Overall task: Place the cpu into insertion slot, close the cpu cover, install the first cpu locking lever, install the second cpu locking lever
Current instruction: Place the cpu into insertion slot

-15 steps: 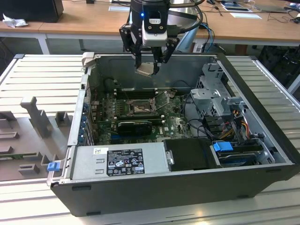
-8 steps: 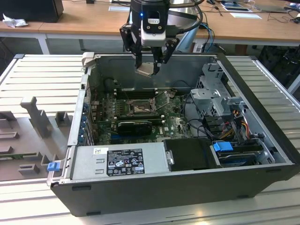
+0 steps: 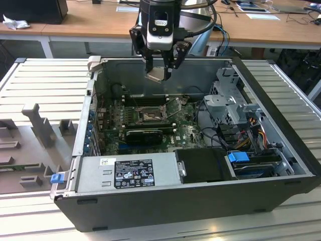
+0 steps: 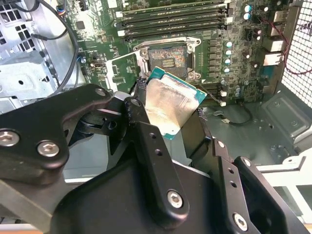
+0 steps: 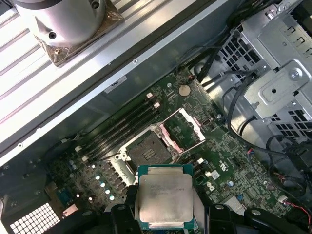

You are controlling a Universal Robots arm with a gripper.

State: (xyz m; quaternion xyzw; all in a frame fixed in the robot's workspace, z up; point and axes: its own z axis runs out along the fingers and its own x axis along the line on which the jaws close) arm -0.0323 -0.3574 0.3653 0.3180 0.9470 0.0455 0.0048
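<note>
Hand (image 3: 160,69) grips one cpu (image 5: 165,202) above one uncovered insertion slot (image 5: 146,150).

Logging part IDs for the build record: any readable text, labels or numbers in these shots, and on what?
Nothing can be quoted.
Black label on the power supply: white print, too small to read.
White sticker beside it: too small to read.
Top of the cpu, held in the hand: faint marking, illegible.
Motherboard: white print, illegible.
</note>
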